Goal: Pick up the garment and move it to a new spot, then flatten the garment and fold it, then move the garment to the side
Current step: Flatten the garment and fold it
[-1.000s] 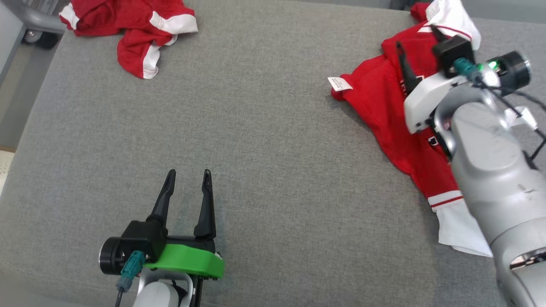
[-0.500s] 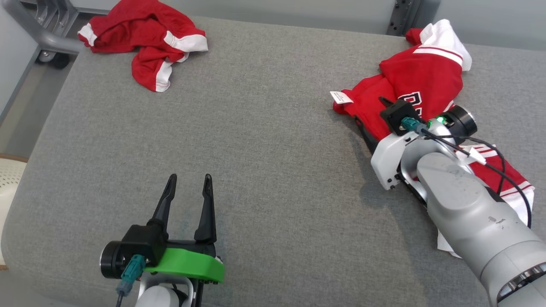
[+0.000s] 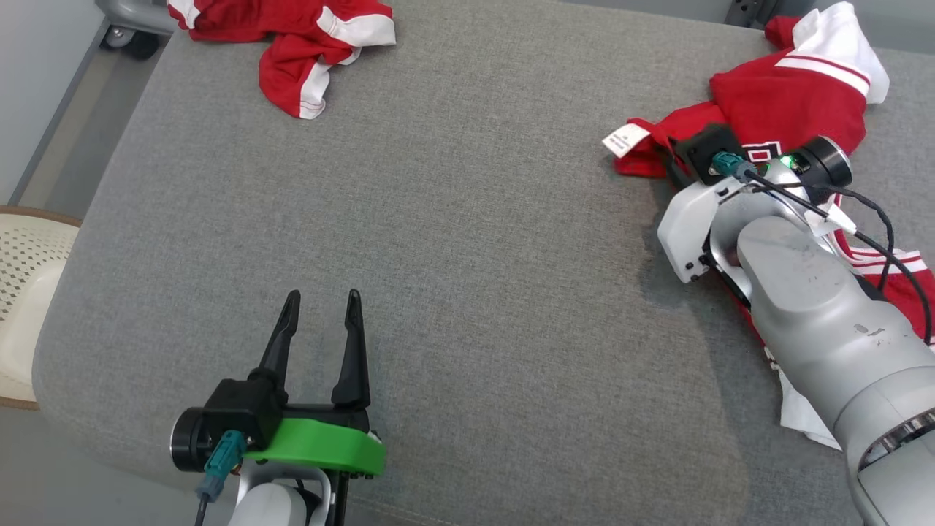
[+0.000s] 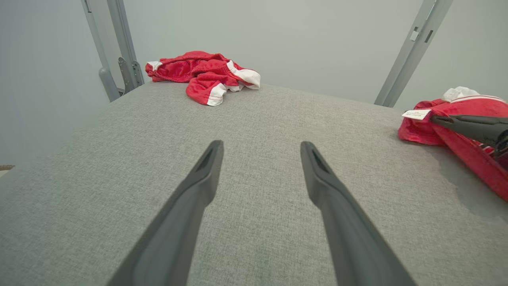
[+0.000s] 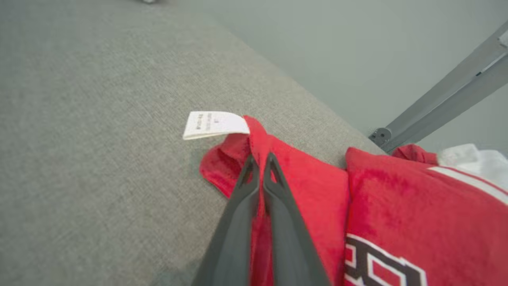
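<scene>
Your right pincer (image 5: 260, 159) is now pressed shut on a fold of the red garment (image 5: 397, 198), just beside its white label (image 5: 214, 124). A second ago it hung over the middle of the cloth, then dropped to this edge. The garment lies crumpled at the far right of the grey bench (image 3: 467, 219). The grasp looks made, so lifting comes next. Your left pincer (image 3: 323, 294) has stayed near the front edge, fingers apart and empty.
</scene>
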